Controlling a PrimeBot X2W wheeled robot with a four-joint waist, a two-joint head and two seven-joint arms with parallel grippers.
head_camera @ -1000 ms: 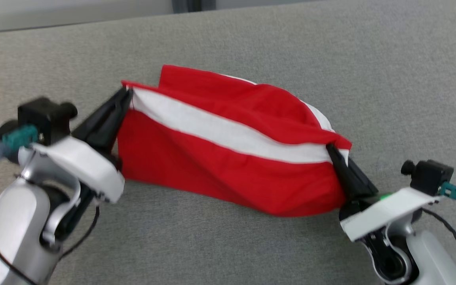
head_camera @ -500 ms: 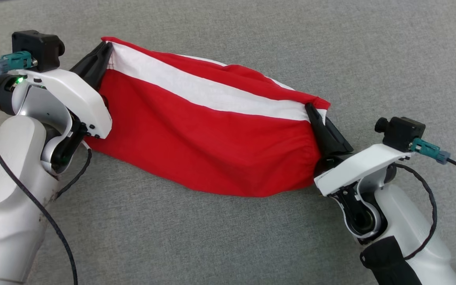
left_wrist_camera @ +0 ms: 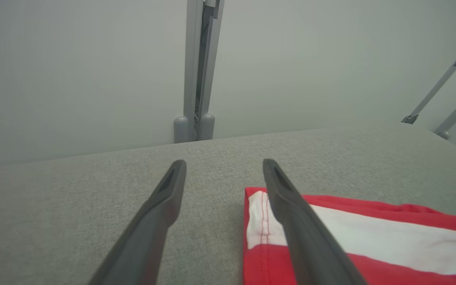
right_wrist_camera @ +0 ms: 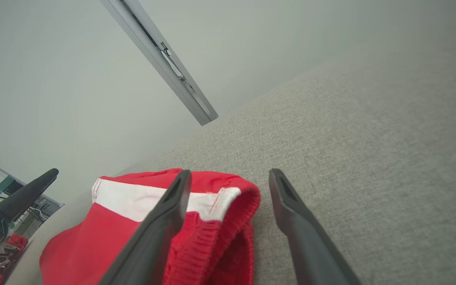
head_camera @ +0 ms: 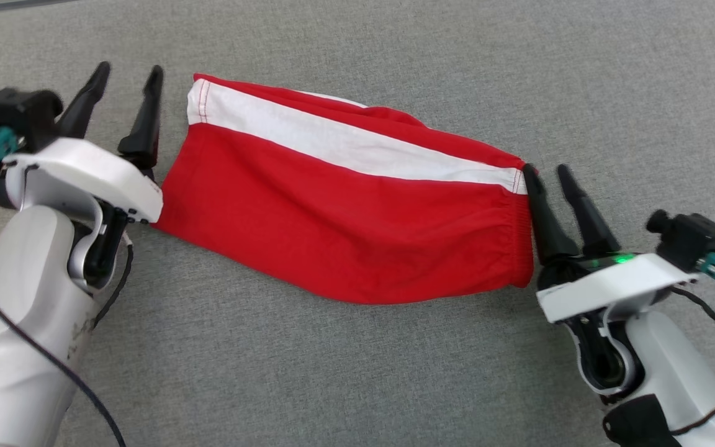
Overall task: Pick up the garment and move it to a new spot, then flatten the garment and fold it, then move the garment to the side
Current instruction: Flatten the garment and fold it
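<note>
Release: both jaws have let go of the garment (head_camera: 345, 230).
Left jaws and right jaws, clamped on its two ends half a second ago, now stand wide open and empty just beside them. Garment lies stretched out mid-frame on the grey counter (head_camera: 357, 372). Placement looks done, flatten and fold next.

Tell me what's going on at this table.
A two-armed robot is working on a red garment with a white stripe, which lies stretched out on the grey cloth-covered table. The left end effector is at one end of the garment and the right end effector is at the other. Both are open and hold nothing. The garment rests on the table on its own.
</note>
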